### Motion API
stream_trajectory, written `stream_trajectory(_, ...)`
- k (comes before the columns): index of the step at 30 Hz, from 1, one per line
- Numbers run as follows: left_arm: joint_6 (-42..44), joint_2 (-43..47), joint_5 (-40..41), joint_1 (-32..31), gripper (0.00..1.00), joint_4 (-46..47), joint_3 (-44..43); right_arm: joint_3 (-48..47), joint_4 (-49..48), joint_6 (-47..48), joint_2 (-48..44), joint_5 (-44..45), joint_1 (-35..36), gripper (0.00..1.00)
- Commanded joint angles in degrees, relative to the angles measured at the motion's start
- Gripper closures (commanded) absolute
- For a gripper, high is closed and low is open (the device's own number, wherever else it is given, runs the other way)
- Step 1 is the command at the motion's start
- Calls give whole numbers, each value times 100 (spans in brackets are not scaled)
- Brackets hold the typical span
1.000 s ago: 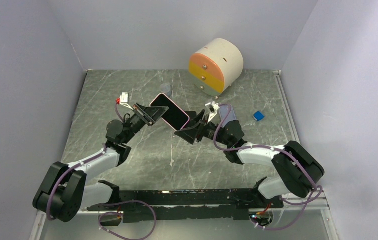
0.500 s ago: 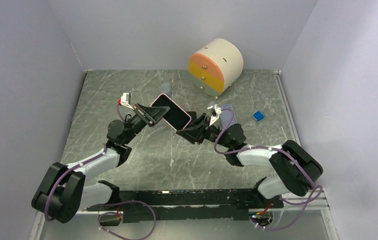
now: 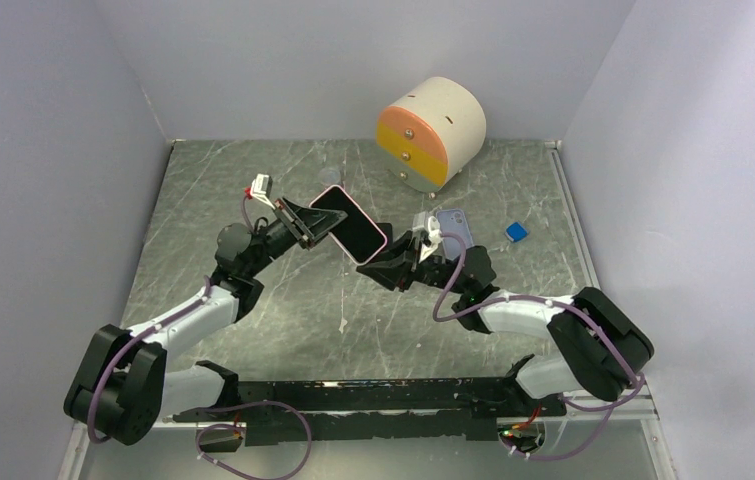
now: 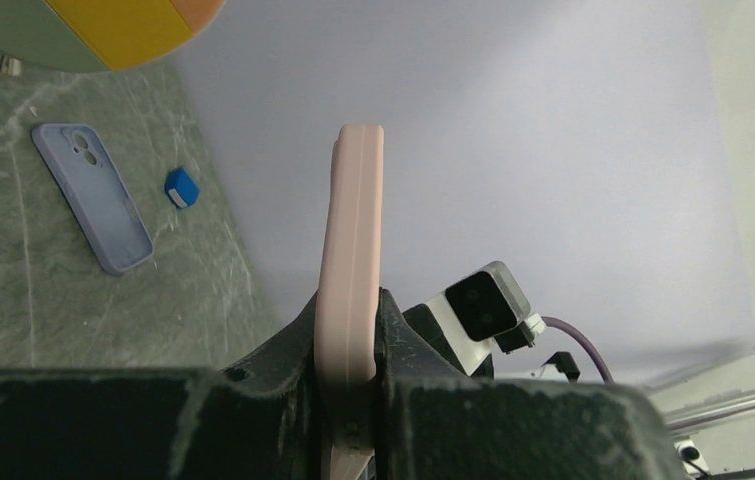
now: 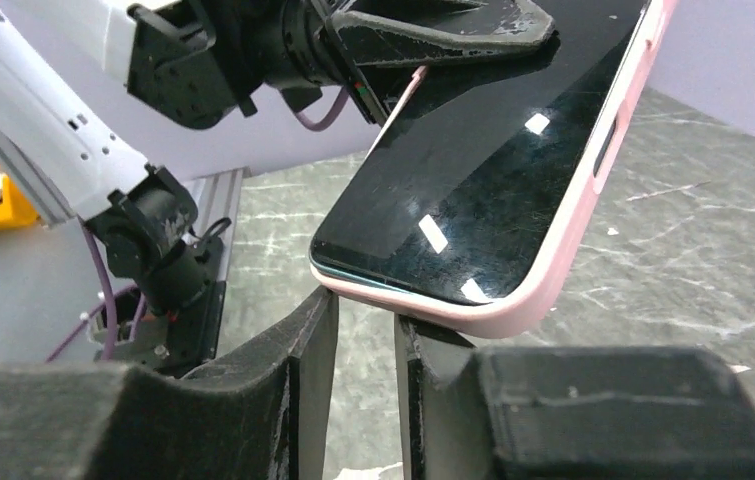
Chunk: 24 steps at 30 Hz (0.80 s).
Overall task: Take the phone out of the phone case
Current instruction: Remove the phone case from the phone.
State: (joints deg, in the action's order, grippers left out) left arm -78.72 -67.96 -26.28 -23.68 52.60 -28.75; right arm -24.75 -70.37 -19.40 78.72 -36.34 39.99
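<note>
The phone (image 3: 348,222), black screen up in a pink case, hangs tilted in the air above the table's middle. My left gripper (image 3: 303,222) is shut on its upper left end; the left wrist view shows the pink case (image 4: 350,230) edge-on, pinched between the jaws. My right gripper (image 3: 378,262) sits at the phone's lower right end. In the right wrist view the screen (image 5: 493,190) fills the top, and the case's bottom edge rests just above my right gripper (image 5: 361,315). Its jaws stand a narrow gap apart with nothing between them.
A round cream, orange and yellow drawer unit (image 3: 431,130) stands at the back. A lavender phone case (image 3: 450,222) lies on the marble table just behind my right arm, also in the left wrist view (image 4: 91,197). A small blue block (image 3: 516,232) lies further right.
My left gripper still holds the phone and has barely moved. My right gripper has turned and partly closed at the phone's lower end, uncovering more of the lavender case.
</note>
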Motion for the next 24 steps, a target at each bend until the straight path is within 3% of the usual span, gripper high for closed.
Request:
stream_trajectory(1,21,80,-986,-102,97,-120,-307,-371,-245,500,12,-215,-274,100)
stream_trajectory(8,164,75,-1273,-81,97,-141,-351,-490,-155,195,142,-285,-530,100)
stream_trajectory(17,1484,557,-1476,273,97,-1752,-763,45,931,460,-501,-485,-545,59)
stream_trajectory(24,2943,840,-1783,286,98,-3642,-1508,-289,2638,971,-1178,-981,-548,44)
